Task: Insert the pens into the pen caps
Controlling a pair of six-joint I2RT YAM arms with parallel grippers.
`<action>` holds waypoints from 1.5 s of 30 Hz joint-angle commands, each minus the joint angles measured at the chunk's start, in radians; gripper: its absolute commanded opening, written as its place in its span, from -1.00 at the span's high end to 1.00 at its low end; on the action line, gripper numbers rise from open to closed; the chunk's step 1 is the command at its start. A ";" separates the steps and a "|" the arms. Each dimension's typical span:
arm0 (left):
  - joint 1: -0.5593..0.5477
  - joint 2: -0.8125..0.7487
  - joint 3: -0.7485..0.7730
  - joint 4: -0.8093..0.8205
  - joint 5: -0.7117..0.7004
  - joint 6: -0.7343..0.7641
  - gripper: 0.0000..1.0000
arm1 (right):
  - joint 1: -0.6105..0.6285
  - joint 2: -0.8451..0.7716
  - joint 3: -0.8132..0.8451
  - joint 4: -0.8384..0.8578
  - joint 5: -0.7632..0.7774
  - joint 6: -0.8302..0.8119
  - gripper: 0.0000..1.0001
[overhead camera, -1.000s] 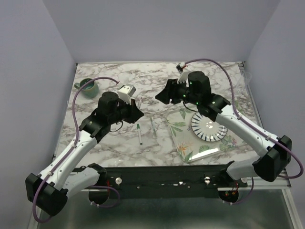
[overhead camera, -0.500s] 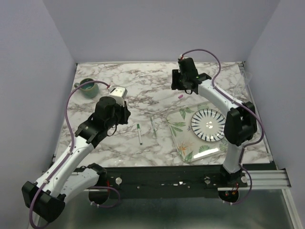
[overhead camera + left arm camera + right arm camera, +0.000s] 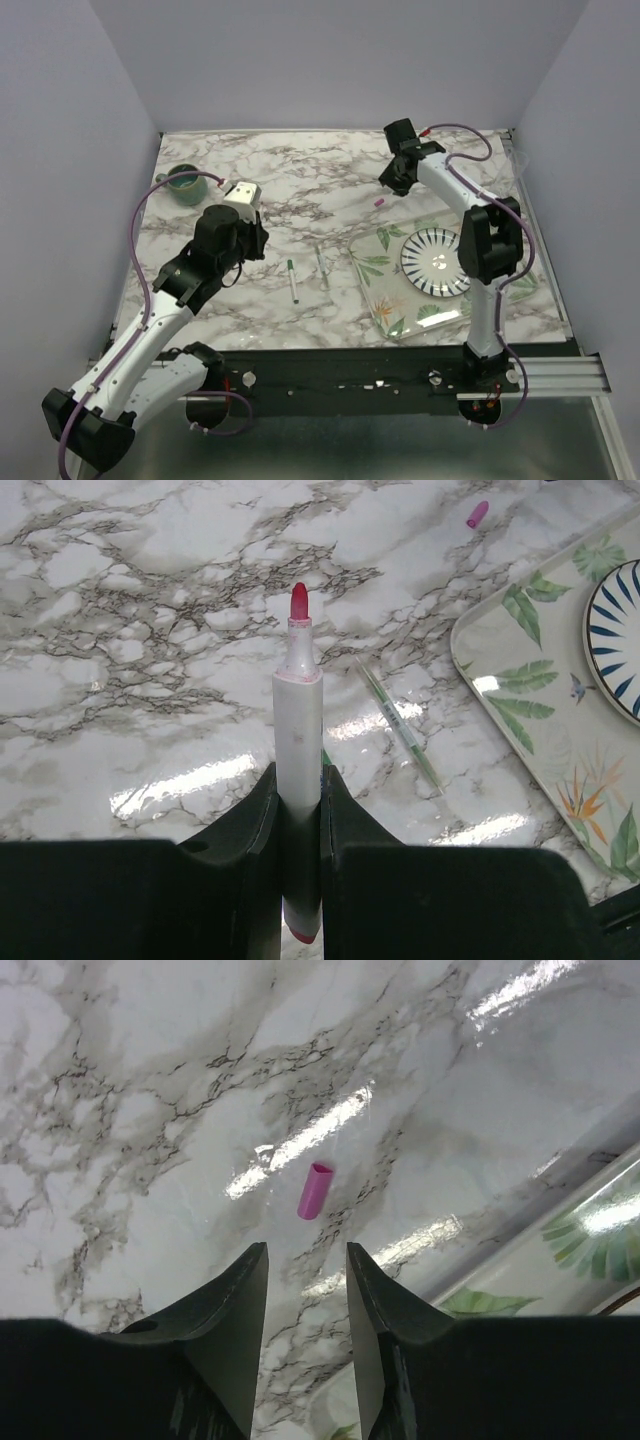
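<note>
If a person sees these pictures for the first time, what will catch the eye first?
The red-tipped pen stands out, clamped in the left claw. A small pink cap lies alone on the marble table, just ahead of the open right claw. On the right, a striped plate sits on a leaf-patterned tray.

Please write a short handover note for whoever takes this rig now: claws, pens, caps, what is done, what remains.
Left claw: shut on the white red-tipped pen, tip bare.
Right claw: open; the small pink tube cap lies on the marble table ahead of it, untouched.
Green-ended white pen and thin clear pen lie on the table beside the leaf-print tray.
Done: red pen picked up. Left: grasp pink cap, fit it on the held pen, then the others. No loose green cap visible.
</note>
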 commanded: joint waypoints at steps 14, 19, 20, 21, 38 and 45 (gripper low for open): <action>0.001 -0.021 -0.009 -0.005 -0.040 0.015 1.00 | -0.002 0.183 0.095 -0.132 0.003 0.387 0.15; 0.001 -0.022 -0.009 -0.005 -0.041 0.013 1.00 | -0.004 0.203 0.090 -0.091 -0.008 0.385 0.16; 0.001 -0.021 -0.009 -0.003 -0.041 0.013 1.00 | -0.002 0.207 0.087 -0.079 -0.011 0.382 0.16; 0.001 -0.019 -0.009 -0.005 -0.041 0.013 1.00 | -0.002 0.212 0.087 -0.065 -0.012 0.376 0.16; 0.001 -0.013 -0.006 -0.006 -0.061 0.019 1.00 | -0.001 0.261 0.145 -0.106 -0.040 0.204 0.63; 0.001 -0.038 -0.009 -0.005 -0.077 0.019 1.00 | 0.047 0.190 0.051 0.145 -0.199 -0.176 0.75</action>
